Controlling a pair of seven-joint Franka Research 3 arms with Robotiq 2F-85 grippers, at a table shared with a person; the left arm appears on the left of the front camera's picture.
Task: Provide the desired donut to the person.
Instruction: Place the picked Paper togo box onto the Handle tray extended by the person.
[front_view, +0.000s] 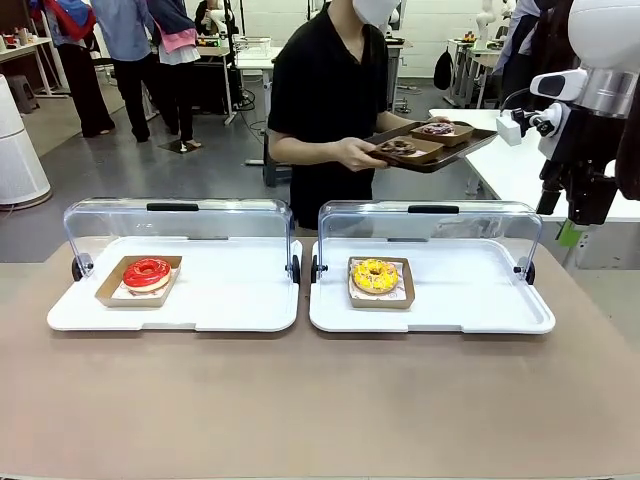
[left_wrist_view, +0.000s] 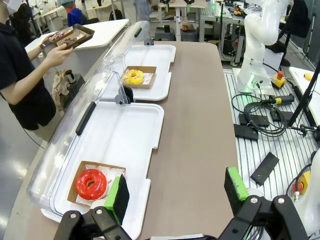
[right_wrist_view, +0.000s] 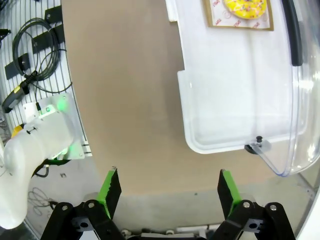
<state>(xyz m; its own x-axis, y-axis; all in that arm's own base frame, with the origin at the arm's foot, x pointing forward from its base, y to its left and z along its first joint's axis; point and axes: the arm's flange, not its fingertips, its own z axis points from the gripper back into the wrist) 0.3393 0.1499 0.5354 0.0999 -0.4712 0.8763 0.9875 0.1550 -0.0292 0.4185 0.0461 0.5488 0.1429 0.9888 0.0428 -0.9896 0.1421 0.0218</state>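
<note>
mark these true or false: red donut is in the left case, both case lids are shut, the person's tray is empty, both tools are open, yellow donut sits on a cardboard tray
1. The red donut is in the left case. True.
2. Both case lids are shut. False: both clear lids are swung up and open.
3. The person's tray is empty. False: it carries two dark donuts in cardboard trays.
4. The left tool and right tool are open. True, and nothing is held.
5. The yellow donut sits on a cardboard tray. True.

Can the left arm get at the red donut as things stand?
Probably yes: the clear lid is swung back, the red donut lies uncovered just beyond the left gripper, whose fingers stand open.
</note>
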